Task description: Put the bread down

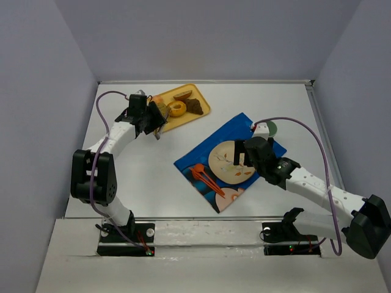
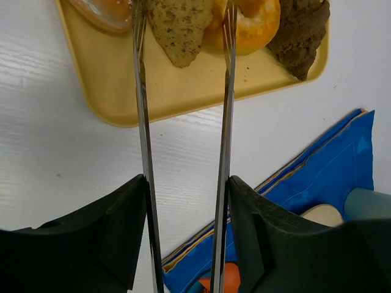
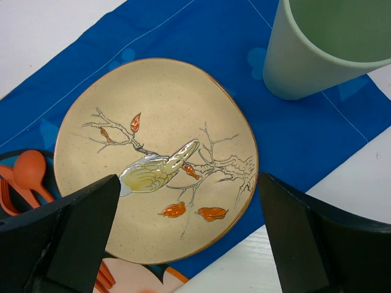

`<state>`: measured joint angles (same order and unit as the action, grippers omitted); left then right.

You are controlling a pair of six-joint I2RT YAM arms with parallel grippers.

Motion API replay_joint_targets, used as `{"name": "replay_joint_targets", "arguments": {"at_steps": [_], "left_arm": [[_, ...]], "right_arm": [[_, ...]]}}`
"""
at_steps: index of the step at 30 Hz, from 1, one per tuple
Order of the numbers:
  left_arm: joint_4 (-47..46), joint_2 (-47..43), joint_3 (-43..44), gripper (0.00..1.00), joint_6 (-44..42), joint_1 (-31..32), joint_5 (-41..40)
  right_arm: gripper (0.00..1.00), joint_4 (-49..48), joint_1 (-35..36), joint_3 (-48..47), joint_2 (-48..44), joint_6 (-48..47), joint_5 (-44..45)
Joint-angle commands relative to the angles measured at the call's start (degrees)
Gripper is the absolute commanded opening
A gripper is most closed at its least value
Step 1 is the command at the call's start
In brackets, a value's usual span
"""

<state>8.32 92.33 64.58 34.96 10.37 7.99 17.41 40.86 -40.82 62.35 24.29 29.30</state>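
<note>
left gripper (image 2: 186, 183) is clamped on a pair of metal tongs (image 2: 142, 122), whose arms stand apart with the bread (image 2: 180, 27) between their tips on the yellow tray (image 2: 183, 91), just beside the ring doughnut (image 2: 256, 24). can't tell if the tips touch the bread. right gripper (image 3: 188, 183) is spread wide, holding nothing, over the bird plate (image 3: 159, 110) on the blue cloth (image 3: 305, 134).
</note>
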Motion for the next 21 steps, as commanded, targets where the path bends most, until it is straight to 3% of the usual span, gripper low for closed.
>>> {"name": "replay_joint_targets", "arguments": {"at_steps": [1,7,13,21], "left_arm": [[-1.2,1.4,3.4,0.64,-1.0,-0.4,1.4],[-1.2,1.7,3.4,0.56,-1.1,-0.4,1.3],[-0.9,0.0,2.4,0.24,-1.3,-0.4,0.4],[-0.1,-1.2,2.3,0.11,-1.6,-0.4,-0.7]], "right_arm": [[1.0,-3.0,-0.9,-2.8,-0.5,-0.5,0.4],[1.0,-3.0,-0.9,-2.5,-0.7,-0.5,0.5],[1.0,-3.1,-0.9,-2.2,-1.3,-0.2,0.5],[1.0,-3.2,-0.9,-1.5,-2.5,-0.1,0.8]]}}
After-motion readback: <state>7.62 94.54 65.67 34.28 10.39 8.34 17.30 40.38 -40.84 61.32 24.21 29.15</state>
